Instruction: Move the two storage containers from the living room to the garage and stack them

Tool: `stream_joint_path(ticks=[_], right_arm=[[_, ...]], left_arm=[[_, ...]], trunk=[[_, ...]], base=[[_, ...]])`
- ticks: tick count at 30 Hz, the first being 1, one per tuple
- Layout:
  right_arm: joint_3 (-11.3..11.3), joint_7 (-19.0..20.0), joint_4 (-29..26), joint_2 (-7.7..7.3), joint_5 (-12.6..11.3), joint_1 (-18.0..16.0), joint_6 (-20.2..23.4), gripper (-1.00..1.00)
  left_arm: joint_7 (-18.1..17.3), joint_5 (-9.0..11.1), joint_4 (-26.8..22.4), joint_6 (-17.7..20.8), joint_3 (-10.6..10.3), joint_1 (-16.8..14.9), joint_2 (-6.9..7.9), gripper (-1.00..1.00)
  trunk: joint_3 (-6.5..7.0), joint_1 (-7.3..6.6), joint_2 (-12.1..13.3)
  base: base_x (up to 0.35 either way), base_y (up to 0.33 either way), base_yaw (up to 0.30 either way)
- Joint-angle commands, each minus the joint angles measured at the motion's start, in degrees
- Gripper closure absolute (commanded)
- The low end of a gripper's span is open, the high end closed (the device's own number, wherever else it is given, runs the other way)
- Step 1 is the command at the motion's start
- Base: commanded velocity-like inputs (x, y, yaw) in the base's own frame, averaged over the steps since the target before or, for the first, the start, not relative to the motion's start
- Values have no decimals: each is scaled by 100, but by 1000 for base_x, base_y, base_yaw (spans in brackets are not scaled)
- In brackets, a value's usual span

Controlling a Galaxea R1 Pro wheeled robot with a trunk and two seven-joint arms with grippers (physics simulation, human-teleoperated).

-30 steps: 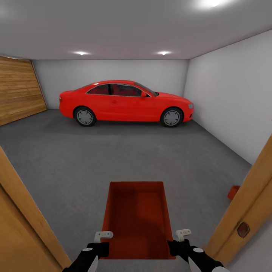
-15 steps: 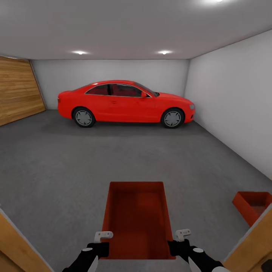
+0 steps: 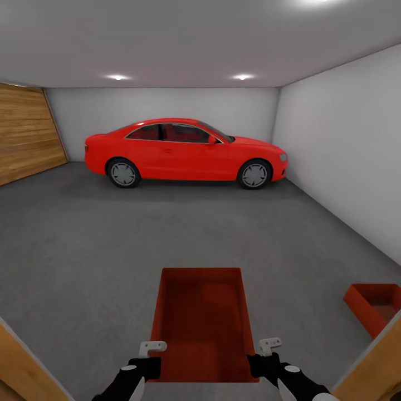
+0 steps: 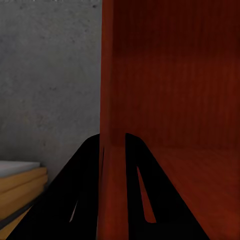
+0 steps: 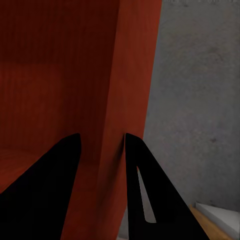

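I hold one orange-red storage container (image 3: 201, 320) low in front of me, above the garage's dark grey floor (image 3: 111, 245). My left gripper (image 3: 151, 350) is shut on its left wall and my right gripper (image 3: 269, 346) on its right wall. In the left wrist view, the left gripper (image 4: 114, 136) has its black fingers astride the ribbed wall (image 4: 112, 75). The right gripper (image 5: 102, 136) clamps the opposite wall (image 5: 132, 75) the same way. The second storage container (image 3: 379, 305) rests on the floor at the right, partly cut off by the door frame.
A red car (image 3: 184, 151) is parked side-on at the far wall. A wooden garage door (image 3: 25, 133) lines the left side and a pale wall (image 3: 345, 145) the right. Wooden door frame edges (image 3: 25, 365) flank me low on both sides.
The view has advanced through the doorway: the door frame has slid out to the lower corners, uncovering the second container on the floor at right. Both grippers keep their hold on the carried container.
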Motion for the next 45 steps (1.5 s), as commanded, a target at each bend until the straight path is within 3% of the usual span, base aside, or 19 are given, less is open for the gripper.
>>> stream_joint_path(ticks=[1,7,38,45], right_arm=[[-17,308,15,-111,54,-3,-28,100],[-15,308,15,-112,50,-3,-28,100],[-19,308,15,-112,46,-3,-29,100],[-19,308,15,-111,46,-3,-30,100]], left_arm=[[-9,28,-72,37,233,-7,255,100],[-9,28,-72,35,233,-7,255,100],[-9,28,-72,44,228,-7,255,100],[-9,28,-72,47,229,-7,255,100]], trunk=[[-13,5,-12],[-13,5,-12],[-13,5,-12],[-13,5,-12]], base=[[205,0,0],[236,0,0],[47,0,0],[273,0,0]])
